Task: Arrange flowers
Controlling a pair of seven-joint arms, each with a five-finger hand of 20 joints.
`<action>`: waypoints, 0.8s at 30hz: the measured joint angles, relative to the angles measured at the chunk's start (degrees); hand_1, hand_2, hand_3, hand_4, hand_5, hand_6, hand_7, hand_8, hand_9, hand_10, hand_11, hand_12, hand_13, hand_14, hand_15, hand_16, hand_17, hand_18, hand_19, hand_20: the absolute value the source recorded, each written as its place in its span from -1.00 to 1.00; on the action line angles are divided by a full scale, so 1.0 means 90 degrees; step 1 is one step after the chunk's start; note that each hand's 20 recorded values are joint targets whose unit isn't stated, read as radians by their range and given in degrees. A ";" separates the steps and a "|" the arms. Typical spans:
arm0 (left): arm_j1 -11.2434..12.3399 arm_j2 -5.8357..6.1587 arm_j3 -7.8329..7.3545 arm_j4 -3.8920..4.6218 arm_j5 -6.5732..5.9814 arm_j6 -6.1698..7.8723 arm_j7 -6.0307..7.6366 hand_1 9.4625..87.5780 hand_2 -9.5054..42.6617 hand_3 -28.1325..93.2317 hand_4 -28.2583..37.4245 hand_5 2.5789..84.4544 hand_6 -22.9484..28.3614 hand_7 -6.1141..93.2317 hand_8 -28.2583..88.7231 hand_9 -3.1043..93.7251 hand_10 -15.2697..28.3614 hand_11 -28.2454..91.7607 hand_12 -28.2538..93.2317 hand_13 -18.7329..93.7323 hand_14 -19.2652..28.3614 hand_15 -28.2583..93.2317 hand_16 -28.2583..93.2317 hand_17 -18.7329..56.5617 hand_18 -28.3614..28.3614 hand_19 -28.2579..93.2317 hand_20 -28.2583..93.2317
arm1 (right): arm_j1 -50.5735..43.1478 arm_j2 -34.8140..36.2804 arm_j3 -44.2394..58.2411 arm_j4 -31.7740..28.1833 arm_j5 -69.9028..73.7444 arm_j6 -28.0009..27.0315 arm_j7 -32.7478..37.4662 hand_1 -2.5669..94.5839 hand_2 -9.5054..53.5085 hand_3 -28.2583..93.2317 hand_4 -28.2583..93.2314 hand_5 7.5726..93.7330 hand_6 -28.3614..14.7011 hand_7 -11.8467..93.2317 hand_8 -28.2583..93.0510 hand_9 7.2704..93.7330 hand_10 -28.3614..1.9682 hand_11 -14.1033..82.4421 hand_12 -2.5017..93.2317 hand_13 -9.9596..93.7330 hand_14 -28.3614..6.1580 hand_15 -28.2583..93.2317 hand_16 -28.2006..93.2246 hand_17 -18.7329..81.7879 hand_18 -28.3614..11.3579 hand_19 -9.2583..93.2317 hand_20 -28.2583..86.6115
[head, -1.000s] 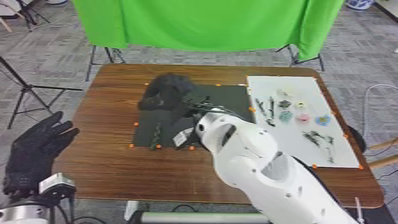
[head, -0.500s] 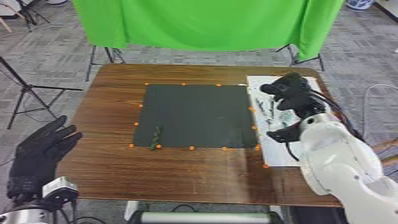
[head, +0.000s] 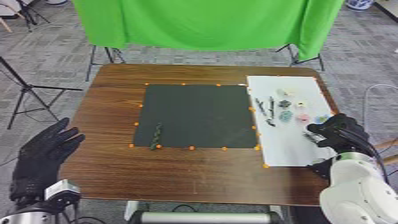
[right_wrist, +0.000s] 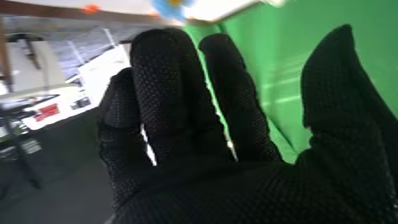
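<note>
Beside the counter (head: 160,175), at left, the left hand (head: 40,152) is quite open and empty. The right hand (head: 339,131), also open and empty, is at the white sheet (head: 302,150). One green stem (head: 157,135) lies on the dark mat (head: 194,112); farther, small flowers (head: 303,118) lie on the sheet.

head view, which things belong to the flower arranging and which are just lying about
Likely for the job:
- pink flower
- dark twig
- green sprig
- black mat
- white sheet
- right hand
- left hand

Seemingly just about:
- green cloth
- tripod
</note>
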 measured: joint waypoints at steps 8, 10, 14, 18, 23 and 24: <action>-0.0014 0.0010 0.0065 0.0000 0.0000 -0.0001 0.0021 -0.60 -0.49 0.83 -0.75 -0.03 0.34 -0.57 -0.68 -0.12 0.62 -0.08 -0.38 -0.14 0.93 0.27 -0.69 -0.67 0.83 0.45 -0.62 | 0.0020 0.0007 0.0128 0.0269 0.0029 -0.0194 0.0274 -0.41 -0.76 0.87 -0.96 0.18 -0.10 -0.39 -0.78 0.14 -0.70 0.22 -0.64 0.21 -0.53 0.75 -0.43 -0.18 -0.92 0.91 0.11; -0.0017 0.0010 0.0076 0.0000 0.0000 -0.0001 0.0021 -0.60 -0.49 0.83 -0.75 -0.03 0.34 -0.57 -0.68 -0.12 0.62 -0.08 -0.38 -0.14 0.93 0.27 -0.69 -0.67 0.83 0.45 -0.62 | 0.0000 0.0027 0.0197 0.0301 0.0015 -0.0243 0.0326 -0.40 -0.78 0.88 -0.96 0.19 -0.11 -0.39 -0.78 0.14 -0.71 0.22 -0.64 0.21 -0.54 0.76 -0.44 -0.18 -0.92 0.92 0.10; -0.0016 0.0010 0.0083 0.0001 0.0000 -0.0001 0.0024 -0.61 -0.49 0.83 -0.75 -0.03 0.34 -0.57 -0.68 -0.12 0.62 -0.08 -0.38 -0.14 0.93 0.27 -0.69 -0.67 0.83 0.45 -0.62 | -0.0132 0.0052 0.0400 0.0316 -0.0028 -0.0441 0.0413 -0.38 -0.81 0.88 -0.96 0.20 -0.13 -0.40 -0.77 0.14 -0.76 0.22 -0.64 0.20 -0.58 0.76 -0.44 -0.19 -0.94 0.92 0.09; -0.0013 0.0009 0.0083 0.0001 -0.0001 0.0000 0.0024 -0.61 -0.49 0.83 -0.74 -0.02 0.34 -0.57 -0.69 -0.12 0.62 -0.08 -0.38 -0.14 0.93 0.27 -0.69 -0.67 0.83 0.45 -0.62 | -0.0304 0.0045 0.0560 0.0313 -0.0020 -0.0727 0.0466 -0.35 -0.83 0.87 -0.96 0.22 -0.15 -0.41 -0.77 0.14 -0.80 0.21 -0.65 0.20 -0.61 0.76 -0.45 -0.19 -0.95 0.93 0.09; -0.0014 -0.0012 0.0075 0.0001 0.0000 -0.0004 0.0000 -0.61 -0.49 0.83 -0.74 -0.02 0.34 -0.57 -0.68 -0.12 0.62 -0.08 -0.38 -0.14 0.93 0.27 -0.69 -0.67 0.82 0.45 -0.62 | -0.0339 0.0037 0.0439 0.0394 0.0040 -0.0777 0.0543 -0.32 -0.85 0.89 -0.97 0.26 -0.17 -0.43 -0.75 0.14 -0.81 0.21 -0.66 0.20 -0.62 0.77 -0.47 -0.19 -0.97 0.93 0.08; -0.0015 -0.0019 0.0072 0.0001 0.0002 -0.0006 -0.0008 -0.61 -0.49 0.83 -0.74 -0.02 0.34 -0.57 -0.68 -0.12 0.62 -0.08 -0.38 -0.14 0.93 0.27 -0.69 -0.67 0.82 0.45 -0.62 | -0.0338 0.0037 0.0401 0.0423 0.0058 -0.0777 0.0555 -0.31 -0.86 0.89 -0.97 0.26 -0.17 -0.43 -0.75 0.14 -0.81 0.21 -0.66 0.20 -0.62 0.77 -0.47 -0.19 -0.97 0.93 0.08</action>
